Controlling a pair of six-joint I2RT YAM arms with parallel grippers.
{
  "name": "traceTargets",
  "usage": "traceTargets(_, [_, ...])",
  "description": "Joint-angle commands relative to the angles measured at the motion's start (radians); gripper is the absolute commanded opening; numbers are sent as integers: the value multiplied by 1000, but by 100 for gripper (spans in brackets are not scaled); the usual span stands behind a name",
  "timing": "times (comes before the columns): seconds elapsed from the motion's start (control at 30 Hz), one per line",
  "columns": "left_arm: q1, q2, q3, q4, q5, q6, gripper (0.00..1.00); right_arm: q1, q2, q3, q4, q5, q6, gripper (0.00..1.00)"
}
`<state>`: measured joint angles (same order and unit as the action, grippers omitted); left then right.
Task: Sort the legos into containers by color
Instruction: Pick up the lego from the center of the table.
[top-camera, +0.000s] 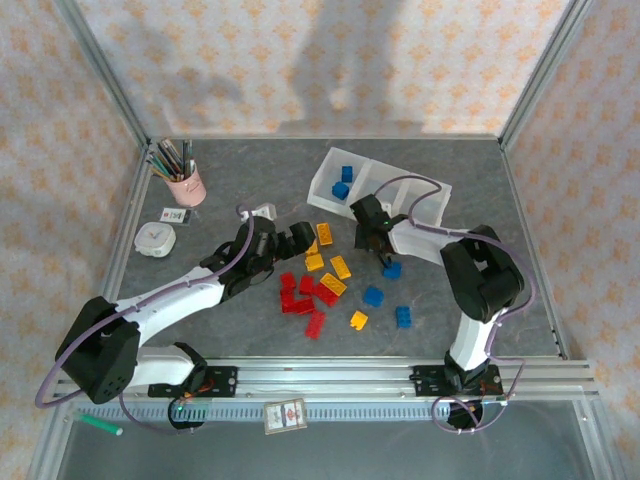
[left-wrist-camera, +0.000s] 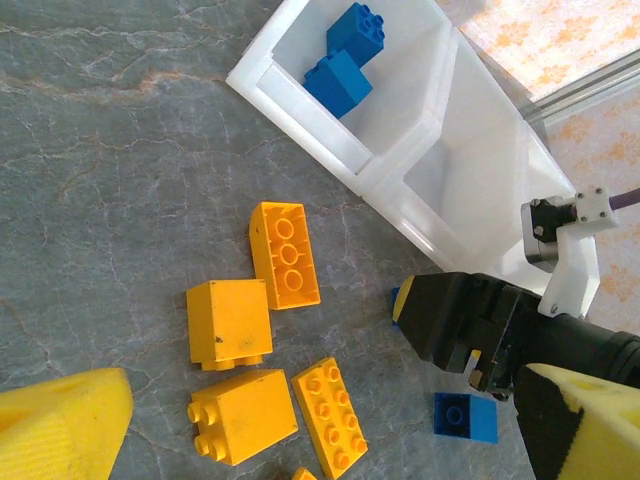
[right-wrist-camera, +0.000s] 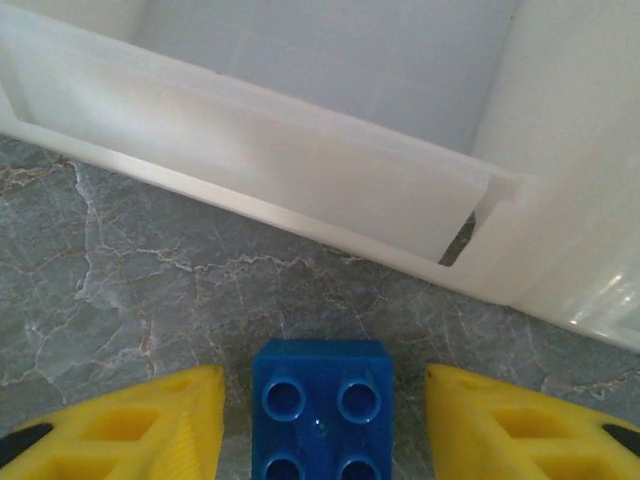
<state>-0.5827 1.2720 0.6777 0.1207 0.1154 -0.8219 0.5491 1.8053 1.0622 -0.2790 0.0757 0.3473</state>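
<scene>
Blue, yellow and red legos lie loose on the grey table. My right gripper (top-camera: 386, 262) stands open low over a blue brick (right-wrist-camera: 320, 410), one yellow finger (right-wrist-camera: 150, 425) on each side of it with a gap to both. The white tray (right-wrist-camera: 300, 150) lies just beyond it. The tray's left compartment (top-camera: 325, 185) holds two blue bricks (left-wrist-camera: 345, 60). My left gripper (top-camera: 306, 238) hangs open above a cluster of yellow bricks (left-wrist-camera: 240, 325). In the left wrist view the right gripper's black body (left-wrist-camera: 470, 320) shows beside a blue brick (left-wrist-camera: 465, 417). Red bricks (top-camera: 300, 295) lie nearer the front.
A pink pencil cup (top-camera: 185, 185) and a white round object (top-camera: 155, 238) stand at the back left. Two more blue bricks (top-camera: 373, 296) and one yellow brick (top-camera: 358, 320) lie toward the front right. An aluminium rail (top-camera: 330, 375) runs along the near edge.
</scene>
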Motion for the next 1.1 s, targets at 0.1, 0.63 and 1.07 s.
traceTargets(0.1, [-5,1,14,-6,-36,1,99,14,35,38,13,50,-16,48])
traceTargets(0.63, [-4,-16,13,-20,-51,10,99,29,7,46,-12,56,-51,27])
traceTargets(1.07, [43,-98,30,-110,-112,70,99,74,-30,191,-96,0,-56,25])
